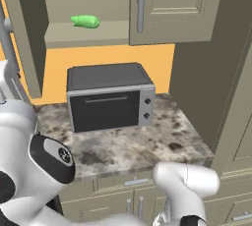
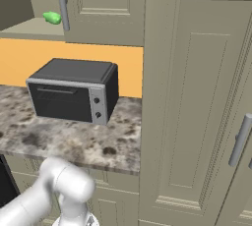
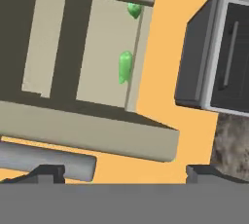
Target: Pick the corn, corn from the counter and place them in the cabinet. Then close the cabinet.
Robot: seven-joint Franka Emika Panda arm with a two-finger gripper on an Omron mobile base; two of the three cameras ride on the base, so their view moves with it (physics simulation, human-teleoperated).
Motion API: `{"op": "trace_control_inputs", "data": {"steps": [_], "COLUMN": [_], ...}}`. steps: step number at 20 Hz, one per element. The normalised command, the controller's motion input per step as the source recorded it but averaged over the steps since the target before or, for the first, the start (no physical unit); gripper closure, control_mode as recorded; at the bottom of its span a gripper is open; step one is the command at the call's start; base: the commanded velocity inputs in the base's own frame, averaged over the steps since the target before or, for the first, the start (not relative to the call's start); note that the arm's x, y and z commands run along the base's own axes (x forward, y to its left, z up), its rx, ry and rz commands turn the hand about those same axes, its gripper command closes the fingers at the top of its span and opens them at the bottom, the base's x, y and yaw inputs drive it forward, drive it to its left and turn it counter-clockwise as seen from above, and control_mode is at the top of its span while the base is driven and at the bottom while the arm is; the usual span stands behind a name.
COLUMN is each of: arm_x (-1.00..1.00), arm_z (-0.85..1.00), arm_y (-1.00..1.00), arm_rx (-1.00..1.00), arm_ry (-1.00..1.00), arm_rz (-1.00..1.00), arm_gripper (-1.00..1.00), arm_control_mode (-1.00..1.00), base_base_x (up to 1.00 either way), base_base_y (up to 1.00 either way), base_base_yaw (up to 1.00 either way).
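Two green corn cobs lie inside the cabinet (image 1: pixel 83 36) on its bottom board: one corn (image 3: pixel 125 67) near the board's front edge and another corn (image 3: pixel 133 9) further along it. One corn (image 1: pixel 85 21) also shows past the open left door (image 1: pixel 24 38), and again beside the right door's handle (image 2: pixel 52 17). My gripper (image 3: pixel 124 177) is open and empty, out in front of the cabinet, apart from both cobs. The open door's panel (image 3: pixel 87 133) and its bar handle (image 3: pixel 48 162) cross just ahead of my fingertips (image 3: pixel 46 173). The counter (image 1: pixel 147 146) lies below.
A grey toaster oven (image 1: pixel 110 97) stands on the counter under the cabinet. The cabinet's right door (image 1: pixel 172 4) stands shut with its long handle (image 1: pixel 141 4). A tall beige side unit (image 2: pixel 197 97) walls off the counter's right end. Drawers (image 1: pixel 128 183) run below the counter.
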Motion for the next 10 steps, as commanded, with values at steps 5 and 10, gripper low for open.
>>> {"op": "trace_control_inputs", "data": {"steps": [5, 10], "arm_x": [0.95, 0.49], "arm_z": [-0.51, 0.32], "arm_y": [0.97, 0.28], "arm_rx": [-0.02, -0.04], "arm_ry": [0.11, -0.48], "arm_rz": [-0.22, -0.23], "arm_gripper": [-1.00, -1.00], "arm_control_mode": [-1.00, -1.00], "base_base_x": [0.00, 0.00], "base_base_y": [0.00, 0.00], "base_base_yaw": [0.00, 0.00]}}
